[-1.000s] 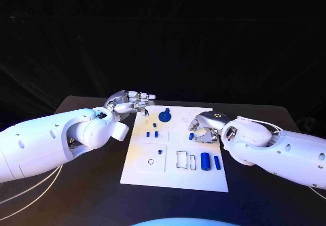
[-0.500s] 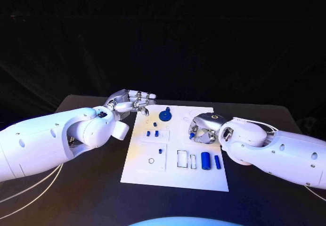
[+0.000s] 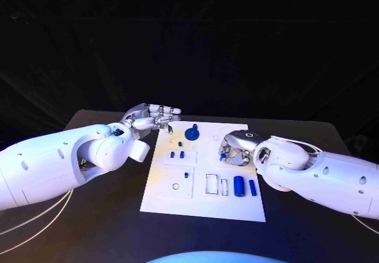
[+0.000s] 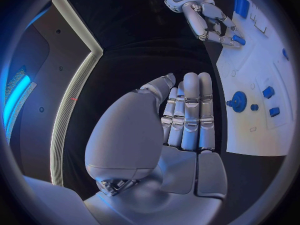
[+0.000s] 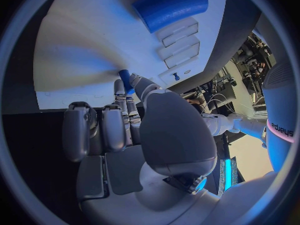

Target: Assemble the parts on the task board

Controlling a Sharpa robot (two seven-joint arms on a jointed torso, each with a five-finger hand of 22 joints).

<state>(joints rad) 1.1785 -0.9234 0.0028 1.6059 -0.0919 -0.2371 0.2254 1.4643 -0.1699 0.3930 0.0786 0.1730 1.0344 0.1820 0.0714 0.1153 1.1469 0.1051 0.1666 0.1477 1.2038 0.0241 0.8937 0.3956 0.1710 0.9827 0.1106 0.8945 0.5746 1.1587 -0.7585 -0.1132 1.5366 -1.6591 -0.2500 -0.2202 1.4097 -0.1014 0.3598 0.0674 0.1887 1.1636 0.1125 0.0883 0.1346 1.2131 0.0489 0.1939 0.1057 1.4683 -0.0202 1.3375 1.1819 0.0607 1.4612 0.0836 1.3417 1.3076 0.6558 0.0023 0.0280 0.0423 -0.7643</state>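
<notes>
A robotics lab or demonstration booth is indicated. A black table (image 3: 95,219) is set against a backdrop of black draped cloth (image 3: 237,55), by which the surroundings are shut out as in a test cell or stage. On the table a white task board (image 3: 201,205) is laid, marked with outlined slots and fitted with small blue parts (image 3: 239,184), a bench arrangement typical of manipulation trials. White cables (image 3: 32,219) are trailed across the table beside the left arm. In the left wrist view a dark panelled wall with a lit strip (image 4: 75,85) is seen. In the right wrist view, racks of cluttered equipment (image 5: 253,55) are seen beyond the board.
</notes>
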